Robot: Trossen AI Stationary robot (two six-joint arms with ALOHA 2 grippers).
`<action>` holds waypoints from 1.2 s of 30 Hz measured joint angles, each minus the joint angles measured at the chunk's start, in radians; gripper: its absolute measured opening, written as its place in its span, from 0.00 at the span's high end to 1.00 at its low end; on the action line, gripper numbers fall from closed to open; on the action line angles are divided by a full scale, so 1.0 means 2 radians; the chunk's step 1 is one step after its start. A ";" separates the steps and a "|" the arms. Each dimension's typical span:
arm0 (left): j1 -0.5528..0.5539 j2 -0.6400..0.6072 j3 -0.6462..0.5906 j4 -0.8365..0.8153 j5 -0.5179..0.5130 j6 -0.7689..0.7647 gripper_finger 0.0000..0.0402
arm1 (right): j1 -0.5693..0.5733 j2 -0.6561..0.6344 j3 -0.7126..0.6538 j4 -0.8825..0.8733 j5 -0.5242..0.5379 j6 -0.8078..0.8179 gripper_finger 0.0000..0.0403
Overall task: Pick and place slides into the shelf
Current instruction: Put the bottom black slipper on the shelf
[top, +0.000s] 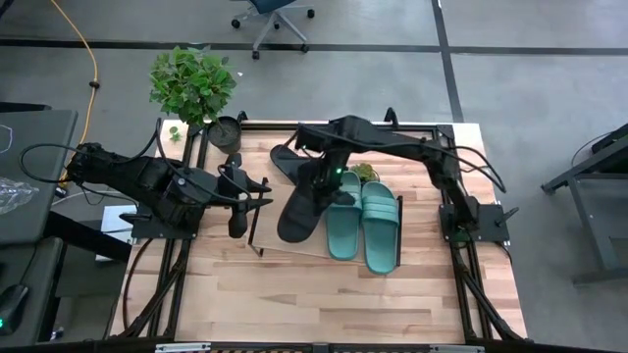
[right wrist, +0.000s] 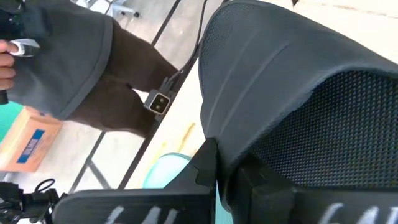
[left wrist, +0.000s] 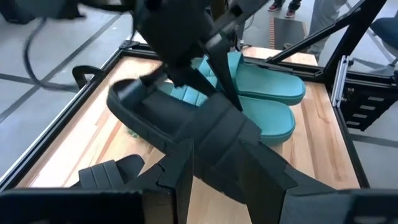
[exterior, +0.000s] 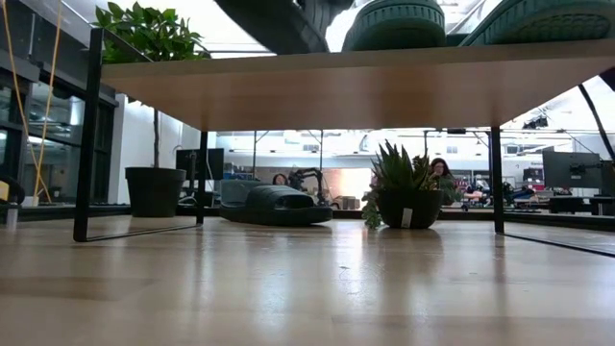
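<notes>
Wooden tabletop point(top: 294, 294) carries the shelf point(top: 294, 245), a potted plant point(top: 193, 86) and a small succulent point(exterior: 402, 187). Two teal slides point(top: 363, 221) lie side by side on the shelf top. The right gripper point(top: 319, 191) is clamped on a black slide point(top: 299, 211) beside them. Another black slide point(exterior: 274, 205) sits on the tabletop. The left gripper point(top: 245, 191) waits nearby, fingers apart, holding nothing. No legible writing.

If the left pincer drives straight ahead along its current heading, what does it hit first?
Probably the black slide held above the shelf, directly ahead of the left pincer. The right pincer is gripping that slide. The teal slides lie beyond; the depth is uncertain.
</notes>
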State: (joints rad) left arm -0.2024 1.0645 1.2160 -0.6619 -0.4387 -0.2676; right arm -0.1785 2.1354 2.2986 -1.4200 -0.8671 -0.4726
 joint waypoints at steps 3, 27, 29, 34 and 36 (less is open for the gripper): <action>0.000 0.000 0.000 -0.002 0.000 0.000 0.72 | 0.007 0.016 0.000 0.000 0.000 -0.004 1.00; 0.000 0.000 0.000 -0.015 0.000 0.000 0.72 | 0.018 0.032 0.000 -0.029 0.040 -0.017 1.00; 0.000 0.000 0.000 -0.015 0.001 0.000 0.72 | 0.018 0.032 0.000 -0.029 0.041 -0.016 1.00; 0.000 0.000 0.000 -0.015 0.002 0.000 0.72 | 0.018 0.032 0.000 -0.032 0.041 -0.013 1.00; 0.000 0.000 0.000 -0.015 0.002 0.000 0.72 | 0.018 0.032 0.000 -0.034 0.041 -0.013 1.00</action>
State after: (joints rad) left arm -0.2024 1.0645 1.2160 -0.6910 -0.4347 -0.2676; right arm -0.1429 2.1994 2.2986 -1.4886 -0.7853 -0.4980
